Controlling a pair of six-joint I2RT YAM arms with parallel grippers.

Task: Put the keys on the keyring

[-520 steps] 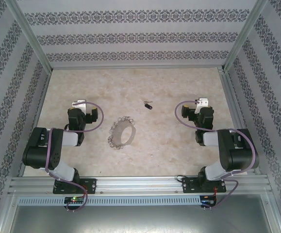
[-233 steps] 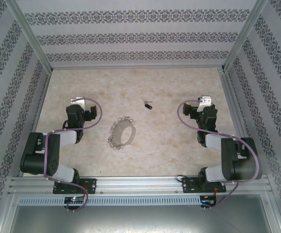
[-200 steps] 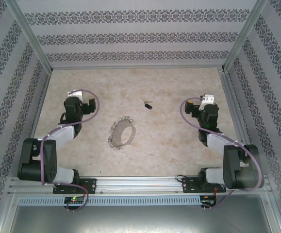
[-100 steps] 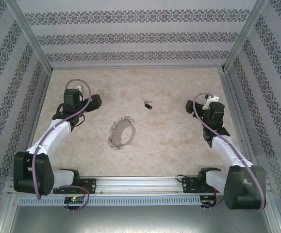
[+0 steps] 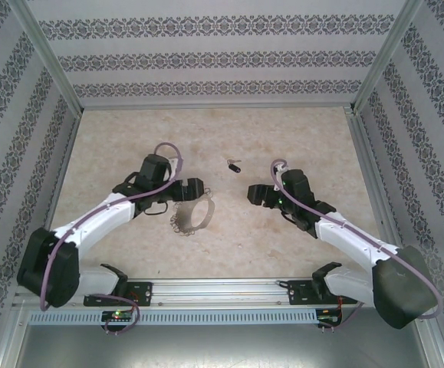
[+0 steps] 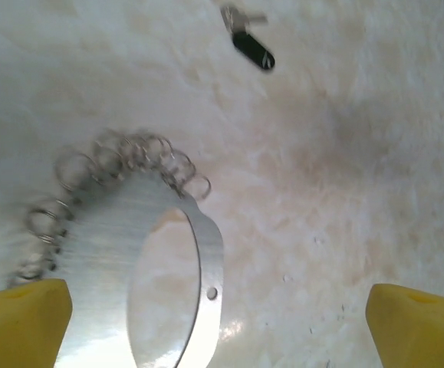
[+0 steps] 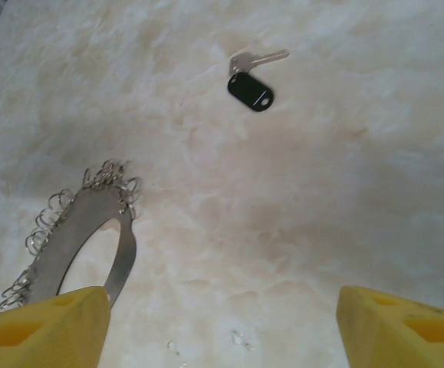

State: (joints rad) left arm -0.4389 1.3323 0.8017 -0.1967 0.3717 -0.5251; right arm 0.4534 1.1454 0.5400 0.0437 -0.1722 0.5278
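Along the 9 o'clock side, the worktop (image 5: pixel 283 130) is bounded by a metal rail (image 5: pixel 60 180) under a patterned wall (image 5: pixel 14 115). From the near rail (image 5: pixel 222 290) the left arm (image 5: pixel 99 218) is stretched towards 1 o'clock. The left jaws are spread wide and nothing is held in them. In the left wrist view their yellow pads (image 6: pixel 22 322) are set at the two lower corners, with part of the keyring (image 5: pixel 192 211) lying flat on the worktop between them. The ring is not touched.

The keyring is found near the middle of the worktop, and its 9 to 12 o'clock rim is fringed with small wire loops (image 6: pixel 129 153). The keys (image 5: pixel 234 165) are placed at 1 o'clock from the keyring, well apart from it, with the black head (image 7: pixel 250 90) towards 5 o'clock in the right wrist view. Bare worktop is left all round them, and a broad open band is seen towards the far wall at 12 o'clock.

The right arm (image 5: pixel 344 234) is extended towards 10 o'clock. The right jaws are held at 5 o'clock from the keys, are parted widely and grip nothing. Open worktop is left between that arm and the 3 o'clock rail (image 5: pixel 373 176).
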